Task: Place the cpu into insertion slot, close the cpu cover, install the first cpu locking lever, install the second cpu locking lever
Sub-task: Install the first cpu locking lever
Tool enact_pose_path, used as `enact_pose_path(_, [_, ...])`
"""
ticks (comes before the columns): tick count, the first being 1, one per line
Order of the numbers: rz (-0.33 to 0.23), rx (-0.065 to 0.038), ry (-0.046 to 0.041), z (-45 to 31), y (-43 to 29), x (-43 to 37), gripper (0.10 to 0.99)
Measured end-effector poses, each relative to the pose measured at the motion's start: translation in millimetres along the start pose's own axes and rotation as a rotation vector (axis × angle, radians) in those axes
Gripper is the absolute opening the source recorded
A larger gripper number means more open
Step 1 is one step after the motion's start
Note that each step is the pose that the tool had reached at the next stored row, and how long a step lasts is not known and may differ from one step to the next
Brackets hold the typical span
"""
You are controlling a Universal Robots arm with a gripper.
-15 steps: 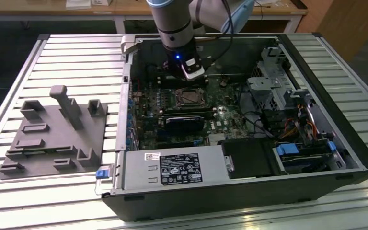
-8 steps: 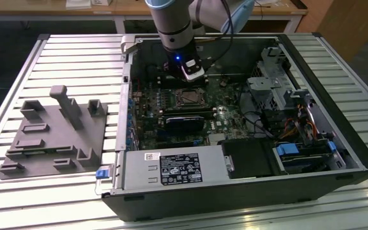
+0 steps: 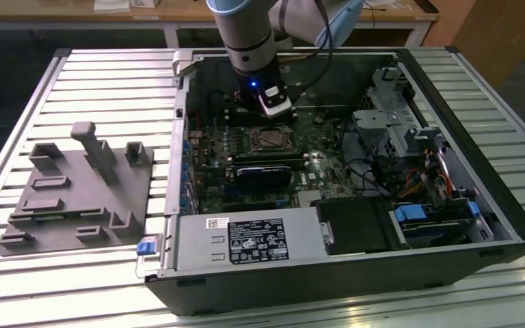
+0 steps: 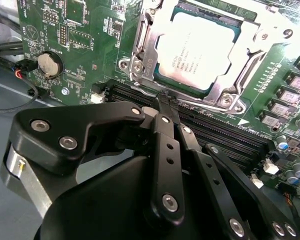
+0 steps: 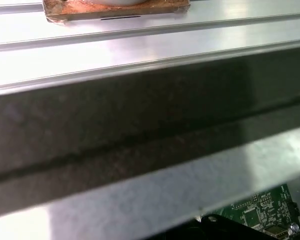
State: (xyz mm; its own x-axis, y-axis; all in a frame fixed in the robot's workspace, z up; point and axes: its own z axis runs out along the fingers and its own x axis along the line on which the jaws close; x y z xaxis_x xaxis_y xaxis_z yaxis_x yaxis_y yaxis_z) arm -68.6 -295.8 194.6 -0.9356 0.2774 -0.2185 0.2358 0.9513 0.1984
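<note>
second wrist view, nearest first: black linkage gripper [image 4: 162, 102] has its two fingers [image 4: 165, 150] drawn together, tips meeting, nothing visible between them. looks like a closed-tip poking or pushing pose rather than a grasp. tips sit low over the long black memory slots [image 4: 225, 132], just beside the near edge of the socket.

past the tips: the thin silvery metal cpu cover [image 4: 140, 50], a square frame with an open window, lies flat on the socket. the cpu [image 4: 195, 47], a small flat square chip with a dull silver-grey top, is seated in the slot and shows through that window. so chip placed and cover down, by the look of it. can't tell whether either locking lever is latched; the wire parts at the frame edge are too hard to read.

further out on the green motherboard [image 4: 85, 30]: a round silver coin battery [image 4: 49, 64], well clear of the work.

exterior view: arm reaches straight down into the open black computer case [image 3: 508, 225], which lies on its side, presumably to give top access to the socket. a grey moulded parts fixture [image 3: 71, 198] sits beside the case at that view's left, on the slatted aluminium table [image 3: 107, 75].
</note>
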Motion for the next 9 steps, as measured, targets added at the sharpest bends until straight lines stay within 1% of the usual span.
enact_pose_path(9, [0.000,0.000,-0.0004,0.8,0.9,0.5,0.106])
